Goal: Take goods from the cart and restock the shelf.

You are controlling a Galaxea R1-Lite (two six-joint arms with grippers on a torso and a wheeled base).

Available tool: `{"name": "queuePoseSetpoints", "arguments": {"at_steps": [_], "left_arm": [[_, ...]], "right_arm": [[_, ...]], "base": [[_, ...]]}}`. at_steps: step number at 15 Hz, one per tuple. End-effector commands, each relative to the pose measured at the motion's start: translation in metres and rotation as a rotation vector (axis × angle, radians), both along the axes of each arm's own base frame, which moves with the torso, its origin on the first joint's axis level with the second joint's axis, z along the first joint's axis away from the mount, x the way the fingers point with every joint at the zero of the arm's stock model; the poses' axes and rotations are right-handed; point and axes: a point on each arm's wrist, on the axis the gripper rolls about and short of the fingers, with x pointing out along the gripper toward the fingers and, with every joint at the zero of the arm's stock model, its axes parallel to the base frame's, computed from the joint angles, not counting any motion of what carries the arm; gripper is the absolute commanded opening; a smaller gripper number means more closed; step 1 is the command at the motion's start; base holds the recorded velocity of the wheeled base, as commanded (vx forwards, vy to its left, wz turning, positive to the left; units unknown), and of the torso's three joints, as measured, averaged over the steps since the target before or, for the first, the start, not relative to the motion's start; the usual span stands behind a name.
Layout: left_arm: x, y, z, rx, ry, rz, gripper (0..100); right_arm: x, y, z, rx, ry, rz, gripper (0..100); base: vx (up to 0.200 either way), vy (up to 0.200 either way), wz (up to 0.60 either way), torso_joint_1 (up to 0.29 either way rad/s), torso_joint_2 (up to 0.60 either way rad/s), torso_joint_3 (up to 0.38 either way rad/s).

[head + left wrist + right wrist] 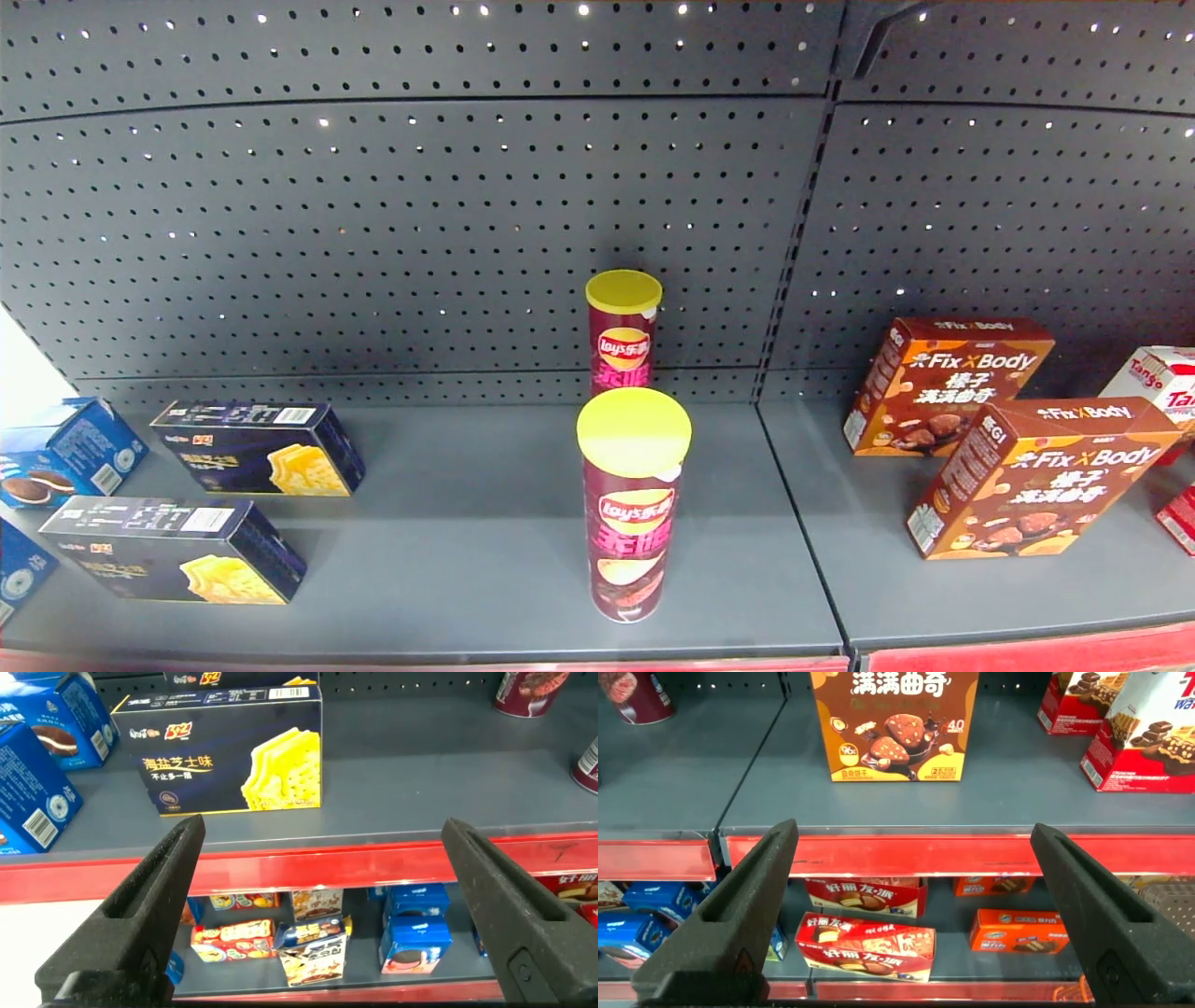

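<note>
**Restock inspection: nothing in grasp**

The front chip can (627, 509) and the rear chip can (623, 331), glossy cylinders with yellow lids, stand upright mid-way along the shelf (467, 532). I see the left gripper (324, 829) and right gripper (914, 831) spread wide, holding nothing, before the shelf's red front edge.

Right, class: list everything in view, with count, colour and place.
chip cans: 2, maroon, yellow lids, mid-shelf
navy boxes: 2, dark blue, shelf left
blue boxes: at least 2, blue, far left
brown boxes: 2, brown, shelf right
red-white boxes: at least 2, far right
shelf: 1, grey, red front edge
pegboard: 1, grey, behind shelf
lower boxes: several, mixed colours, shelf below
left gripper: 1, black, open, at shelf edge
right gripper: 1, black, open, at shelf edge
</note>
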Motion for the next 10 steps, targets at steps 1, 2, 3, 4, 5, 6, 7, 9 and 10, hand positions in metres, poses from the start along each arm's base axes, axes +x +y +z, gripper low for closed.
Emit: {"name": "queuePoseSetpoints", "arguments": {"at_steps": [1,2,3,4,5,6,7,9,10], "left_arm": [[0.0,0.0,-0.0001,0.0,0.0,0.0,100],[0.0,0.0,-0.0001,0.0,0.0,0.0,100],[0.0,0.0,-0.0001,0.0,0.0,0.0,100],[0.0,0.0,-0.0001,0.0,0.0,0.0,100],[0.0,0.0,-0.0001,0.0,0.0,0.0,100],[0.0,0.0,-0.0001,0.0,0.0,0.0,100],[0.0,0.0,0.0001,0.0,-0.001,0.0,100],[0.0,0.0,-0.0001,0.0,0.0,0.0,100],[0.0,0.0,-0.0001,0.0,0.0,0.0,100]], "right_arm": [[0.0001,0.0,0.0,0.0,0.001,0.001,100],[0.0001,0.0,0.0,0.0,0.001,0.001,100],[0.0001,0.0,0.0,0.0,0.001,0.001,100],[0.0001,0.0,0.0,0.0,0.001,0.001,100],[0.0001,0.0,0.0,0.0,0.001,0.001,100],[0.0001,0.0,0.0,0.0,0.001,0.001,100],[0.0001,0.0,0.0,0.0,0.001,0.001,100],[0.0001,0.0,0.0,0.0,0.001,0.001,100],[0.0001,0.0,0.0,0.0,0.001,0.001,100]], "base": [[0.0,0.0,0.0,0.0,0.0,0.0],[0.0,0.0,0.0,0.0,0.0,0.0],[0.0,0.0,0.0,0.0,0.0,0.0],[0.0,0.0,0.0,0.0,0.0,0.0],[0.0,0.0,0.0,0.0,0.0,0.0],[0.0,0.0,0.0,0.0,0.0,0.0],[0.0,0.0,0.0,0.0,0.0,0.0],[0.0,0.0,0.0,0.0,0.0,0.0],[0.0,0.0,0.0,0.0,0.0,0.0]]}}
